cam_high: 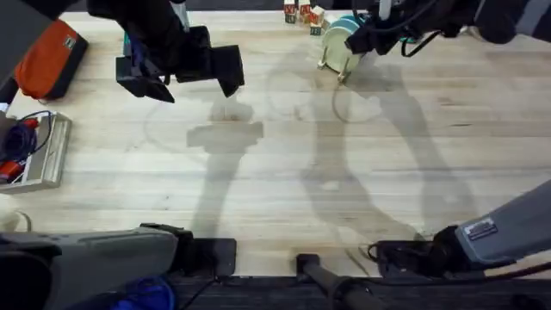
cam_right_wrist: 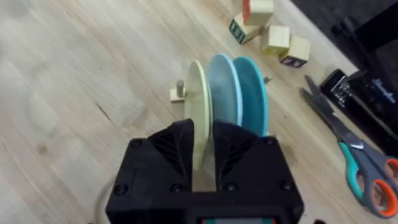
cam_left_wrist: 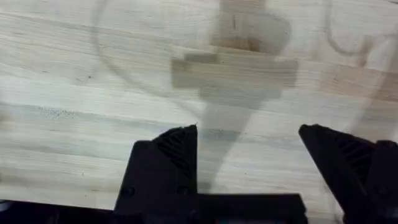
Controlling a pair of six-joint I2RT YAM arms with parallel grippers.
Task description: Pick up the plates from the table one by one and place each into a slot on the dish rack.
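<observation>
Pale wood planks make up the surface [cam_high: 362, 172]. At its far edge the dish rack [cam_right_wrist: 178, 92] holds three upright plates: teal plate [cam_right_wrist: 254, 93], light blue plate [cam_right_wrist: 222, 90] and cream plate [cam_right_wrist: 199, 99]. The right hand [cam_right_wrist: 203, 146] is opening to release the cream plate's rim. Toy blocks [cam_right_wrist: 273, 34] and scissors [cam_right_wrist: 351, 152] lie beyond. The left hand [cam_left_wrist: 249, 149] hovers released over bare wood.

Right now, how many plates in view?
3, all upright in the dish rack: cream plate between the right pincer's opening fingers, light blue plate in the middle, teal plate on the far side. None visible on the table.
</observation>
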